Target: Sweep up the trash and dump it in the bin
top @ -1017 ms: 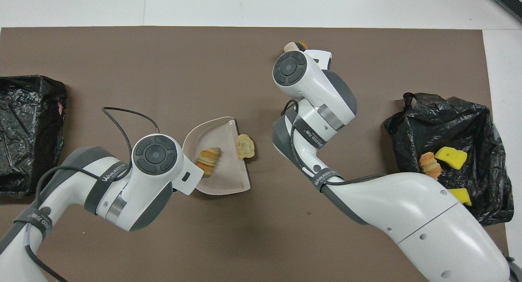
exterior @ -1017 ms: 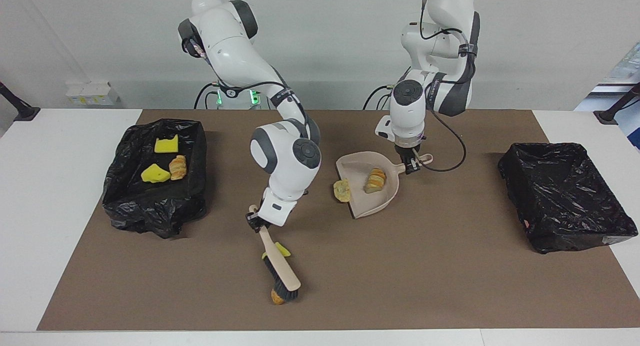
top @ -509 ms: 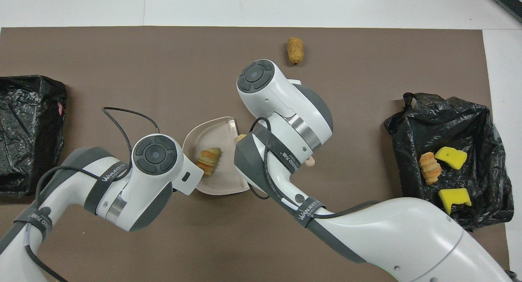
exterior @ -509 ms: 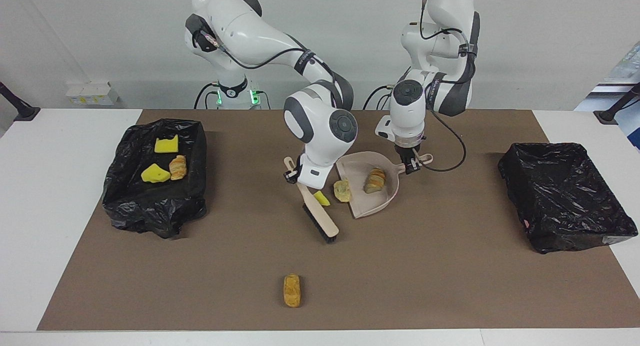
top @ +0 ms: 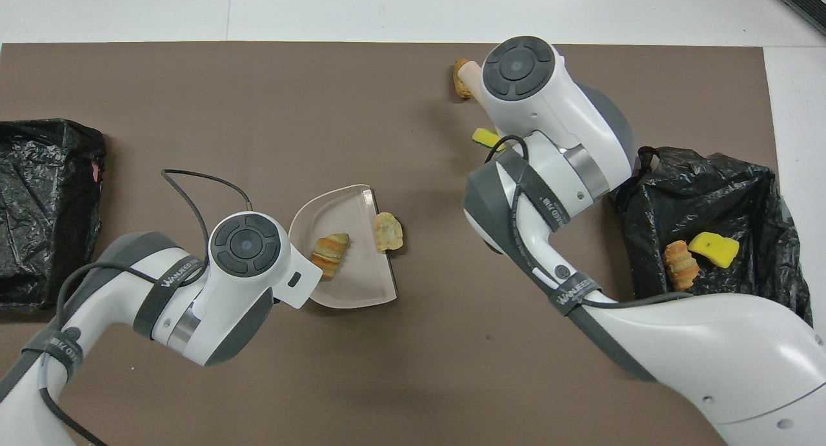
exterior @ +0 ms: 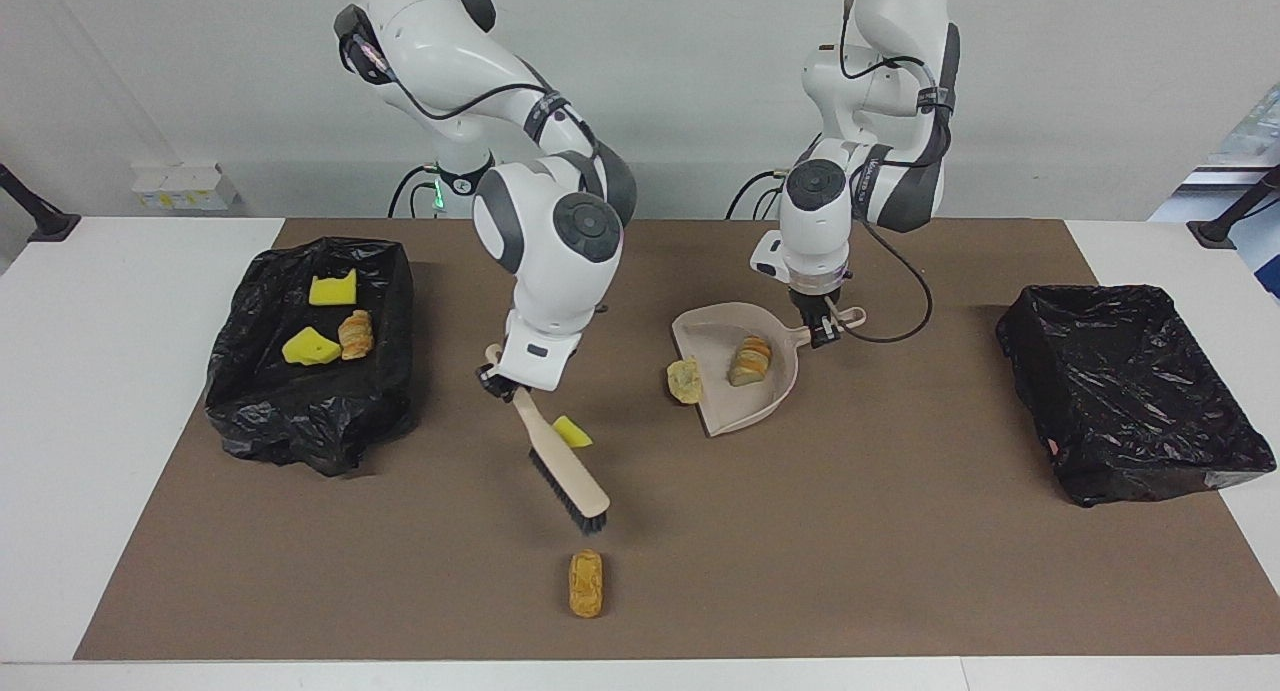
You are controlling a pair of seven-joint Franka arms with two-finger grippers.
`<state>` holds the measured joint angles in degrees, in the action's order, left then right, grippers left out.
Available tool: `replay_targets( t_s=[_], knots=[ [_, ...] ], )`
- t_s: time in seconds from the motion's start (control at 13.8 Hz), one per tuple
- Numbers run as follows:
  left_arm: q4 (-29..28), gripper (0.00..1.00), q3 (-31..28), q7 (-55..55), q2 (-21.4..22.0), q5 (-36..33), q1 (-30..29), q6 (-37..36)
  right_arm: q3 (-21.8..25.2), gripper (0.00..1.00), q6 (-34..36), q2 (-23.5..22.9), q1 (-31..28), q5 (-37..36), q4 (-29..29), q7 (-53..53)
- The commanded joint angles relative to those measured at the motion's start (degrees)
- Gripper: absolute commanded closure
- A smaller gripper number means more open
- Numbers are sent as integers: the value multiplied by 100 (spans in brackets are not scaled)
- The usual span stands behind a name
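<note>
The right tool pinched the brush handle. Its bristles hung just short of the bread lump, lying lengthwise. The left tool gripped the dustpan.

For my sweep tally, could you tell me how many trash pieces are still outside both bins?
4: croissant piece in the dustpan, lump at its lip, yellow scrap beside the brush, brown lump farthest from the robots. None seems hidden.

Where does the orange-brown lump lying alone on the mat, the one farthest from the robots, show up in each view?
Facing view: the orange-brown lump lies low in the picture, just below the brush bristles.
Overhead view: it sits near the top, partly hidden by the brush tip.
Shared landmark: the dustpan, which lies nearer the robots.
</note>
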<state>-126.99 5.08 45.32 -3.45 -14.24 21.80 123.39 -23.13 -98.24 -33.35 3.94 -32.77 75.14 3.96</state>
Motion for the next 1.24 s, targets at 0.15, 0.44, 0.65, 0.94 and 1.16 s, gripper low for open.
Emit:
replay_targets(
  t_s=[0.15, 0.44, 0.65, 0.94, 1.16],
  knots=[
    [-204, 100, 28, -23, 125, 106, 8, -43, -17, 100, -1117, -548, -280, -862, -17, 219],
    [-213, 100, 28, -24, 125, 106, 8, -52, -25, 100, -1216, -761, -149, -1276, 0, 219],
    [-213, 100, 28, -24, 125, 97, 8, -61, -148, 100, -804, -682, -105, -629, 88, 228],
    [-204, 100, 28, -24, 134, 97, 8, -61, -753, 100, 241, -646, -43, -213, 150, 385],
    [-213, 100, 28, -24, 134, 106, 8, -61, -1420, 100, 727, -393, -130, -142, 630, 369]
  ],
)
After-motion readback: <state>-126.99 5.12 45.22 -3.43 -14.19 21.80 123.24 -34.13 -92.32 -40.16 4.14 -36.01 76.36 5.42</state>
